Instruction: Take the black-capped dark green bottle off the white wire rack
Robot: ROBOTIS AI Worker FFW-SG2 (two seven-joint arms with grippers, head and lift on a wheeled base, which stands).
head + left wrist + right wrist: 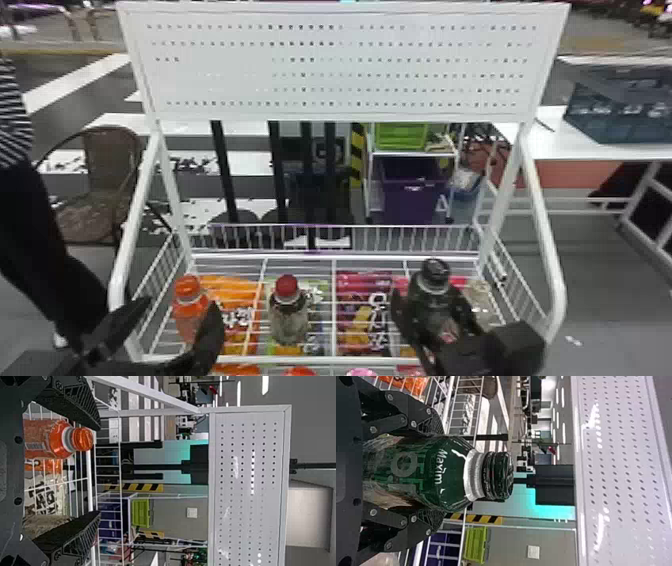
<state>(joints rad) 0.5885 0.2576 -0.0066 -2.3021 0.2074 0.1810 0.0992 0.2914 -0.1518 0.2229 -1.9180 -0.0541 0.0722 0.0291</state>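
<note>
My right jaws (434,305) are closed in on the upright, black-capped dark green bottle (449,473), gripping both its sides at the right end of the white wire rack (300,360). My left jaws (180,305) stand wide open, gripping nothing, with an orange bottle (59,439) beyond them.

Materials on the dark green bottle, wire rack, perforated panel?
Dark green bottle: glossy, sharp highlights; likely plastic, glass not ruled out.
Wire rack: probably metal, white-coated; thin, straight rods joined in a grid.
Perforated panel: likely painted sheet metal; smooth white, glare streaks, regular holes.
</note>
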